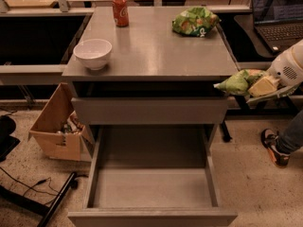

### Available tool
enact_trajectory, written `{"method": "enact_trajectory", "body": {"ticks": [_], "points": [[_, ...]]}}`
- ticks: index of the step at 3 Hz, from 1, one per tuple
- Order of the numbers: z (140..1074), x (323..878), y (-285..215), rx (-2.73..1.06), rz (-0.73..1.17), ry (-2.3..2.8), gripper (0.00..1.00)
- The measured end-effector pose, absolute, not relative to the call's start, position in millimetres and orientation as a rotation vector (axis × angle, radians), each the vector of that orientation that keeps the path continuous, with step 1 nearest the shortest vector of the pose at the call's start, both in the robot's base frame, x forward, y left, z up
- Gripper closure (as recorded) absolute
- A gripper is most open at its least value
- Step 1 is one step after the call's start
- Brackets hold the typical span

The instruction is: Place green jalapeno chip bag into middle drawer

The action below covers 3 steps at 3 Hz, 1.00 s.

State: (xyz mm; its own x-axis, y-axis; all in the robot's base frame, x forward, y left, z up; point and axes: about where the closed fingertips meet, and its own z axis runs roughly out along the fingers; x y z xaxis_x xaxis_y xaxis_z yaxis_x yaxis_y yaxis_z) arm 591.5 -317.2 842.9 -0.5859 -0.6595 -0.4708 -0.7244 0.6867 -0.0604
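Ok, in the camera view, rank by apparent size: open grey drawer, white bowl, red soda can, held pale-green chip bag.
Largest: wide grey metal open drawer.
Next: round white bowl and pale-green foil chip bag, held by the gripper right of the table; alike, unranked.
Smallest: red soda can, though farthest back.
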Motion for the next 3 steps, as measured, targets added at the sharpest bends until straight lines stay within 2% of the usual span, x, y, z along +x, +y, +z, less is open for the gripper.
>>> {"method": "enact_trajectory", "body": {"ticks": [2,3], "points": [[784.1,570.8,-274.1,-1.192,0.176,2.497,1.00],[700.2,543.0,-236.1,-1.214,0.296,2.557,1.00]]}}
